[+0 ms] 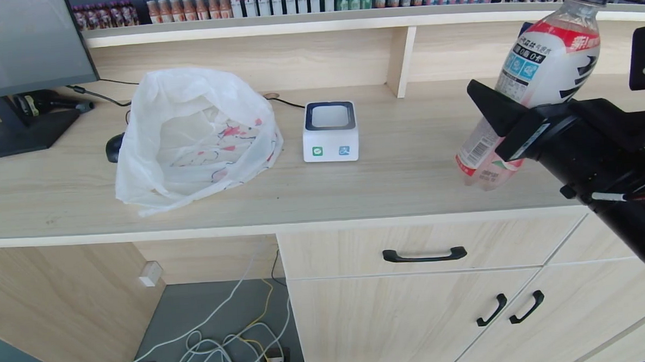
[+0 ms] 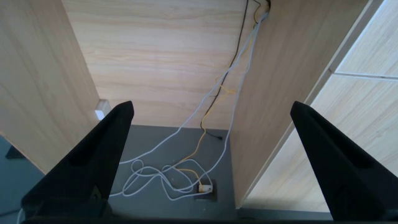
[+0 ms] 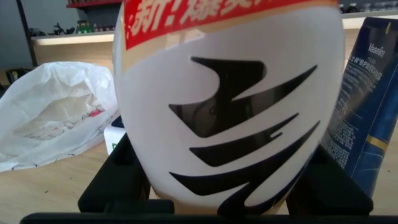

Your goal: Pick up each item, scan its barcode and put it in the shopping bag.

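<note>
**Q:** Right gripper (image 1: 516, 123), state?
**A:** My jaws are clamped on the bottle (image 1: 536, 79), around its lower half. One black finger (image 1: 493, 108) shows on the side toward the scanner; the bottle hides the other.

**Q:** Where is the bottle?
**A:** It is in the air over the right end of the counter (image 1: 399, 183), tilted, with its dark cap up and to the right. It touches nothing but my gripper. The barcode (image 1: 479, 147) sits low on the label, turned toward the scanner side.

**Q:** Scanner and bag?
**A:** The scanner (image 1: 330, 131) is a white block with a dark-framed window facing up, at mid-counter and well apart from the bottle. The bag (image 1: 190, 132) is white plastic with its mouth open, just beside the scanner on its left. I cannot make out anything inside it.

**Q:** Anything near the bottle?
**A:** My right wrist view shows a blue box (image 3: 373, 93) standing close behind it.

**Q:** Left gripper (image 2: 211, 162)?
**A:** Its jaws are spread wide and hold nothing. It is below counter level, facing the open bay where cables (image 2: 180, 174) lie on the floor.
</note>
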